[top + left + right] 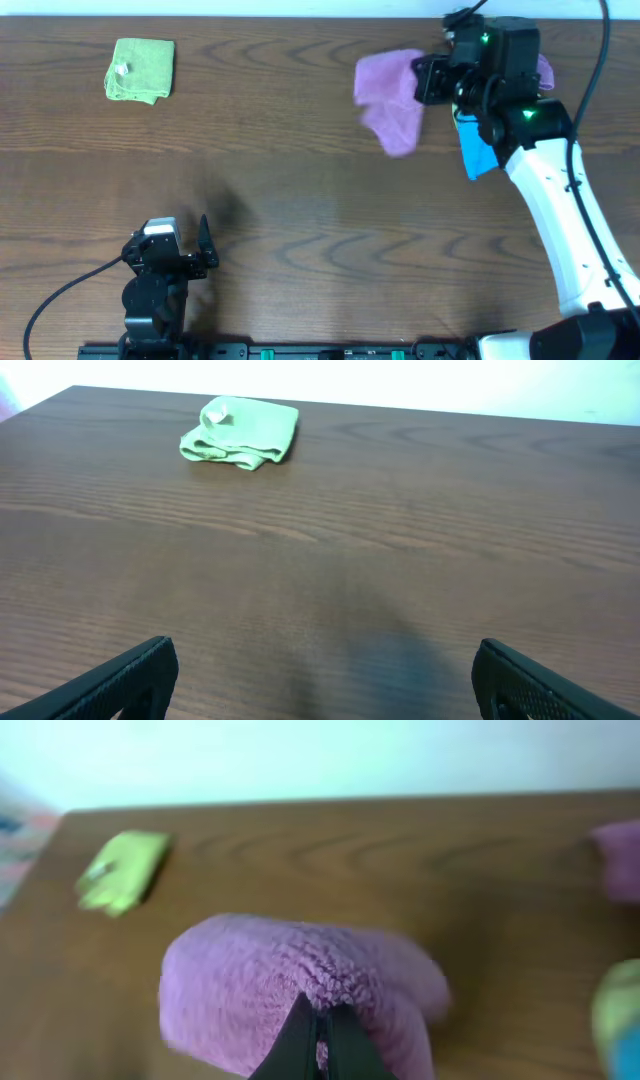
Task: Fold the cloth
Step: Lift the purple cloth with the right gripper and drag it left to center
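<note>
Fingers point(293, 1042) of the right gripper point(318, 1038) are pressed together on a bunched fold of the purple cloth point(300, 970). The cloth swells out in a soft, fuzzy lump just beyond the tips. From overhead it hangs at the far right of the table point(320, 200), just left of the wrist. Whether its lower edge touches the wood I cannot tell.

It looks like a light, limp towel with a plush nap. It should droop and crumple rather than hold a crease, and it is not likely to slip out of a firm pinch. A grip in the middle of a bunch gives little control, so taking it by a corner or a straight edge would probably let it spread flat for folding.

A blue item point(478, 150) lies under the right arm. The left gripper point(325, 655) rests near the front left with its fingers wide apart, holding nothing. A folded green cloth point(140, 70) sits well apart at the far left corner.
</note>
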Robot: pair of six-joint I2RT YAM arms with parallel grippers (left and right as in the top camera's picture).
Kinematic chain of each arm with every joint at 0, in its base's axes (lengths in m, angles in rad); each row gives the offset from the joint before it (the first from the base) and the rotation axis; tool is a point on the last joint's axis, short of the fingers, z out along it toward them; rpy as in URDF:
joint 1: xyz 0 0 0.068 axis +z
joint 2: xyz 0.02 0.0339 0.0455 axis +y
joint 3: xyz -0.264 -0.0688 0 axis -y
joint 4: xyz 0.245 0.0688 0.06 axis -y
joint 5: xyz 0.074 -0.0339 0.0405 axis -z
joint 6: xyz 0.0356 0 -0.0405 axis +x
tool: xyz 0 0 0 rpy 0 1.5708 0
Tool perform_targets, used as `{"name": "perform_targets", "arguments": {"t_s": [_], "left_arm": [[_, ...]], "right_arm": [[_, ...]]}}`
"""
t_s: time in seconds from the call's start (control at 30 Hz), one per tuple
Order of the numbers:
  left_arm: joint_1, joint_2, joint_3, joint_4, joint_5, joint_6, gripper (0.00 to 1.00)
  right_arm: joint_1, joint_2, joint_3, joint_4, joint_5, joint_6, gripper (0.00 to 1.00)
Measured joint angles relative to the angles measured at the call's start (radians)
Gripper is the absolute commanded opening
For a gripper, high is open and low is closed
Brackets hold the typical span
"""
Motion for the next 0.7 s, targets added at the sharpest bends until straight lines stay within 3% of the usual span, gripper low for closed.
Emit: {"name": "perform_targets", "arguments": {"t_s": [0.2, 0.5, 0.57, 0.7], "left_arm": [[0.0, 0.0, 0.0, 0.0, 0.0, 0.0, 0.95], [0.0, 0.0, 0.0, 0.0, 0.0, 0.0, 0.95], [0.0, 0.0, 0.0, 0.0, 0.0, 0.0, 0.95], [0.0, 0.0, 0.0, 0.0, 0.0, 0.0, 0.95]], "right_arm": [[-0.021, 0.0, 0.02, 0.127, 0.052, 0.003, 0.01], [0.077, 0.0, 0.117, 0.366, -0.134, 0.06, 0.02], [0.103, 0.0, 0.153, 0.407, -0.219, 0.082, 0.99], [0.126, -0.002, 0.206, 0.388, -0.378, 0.087, 0.99]]}}
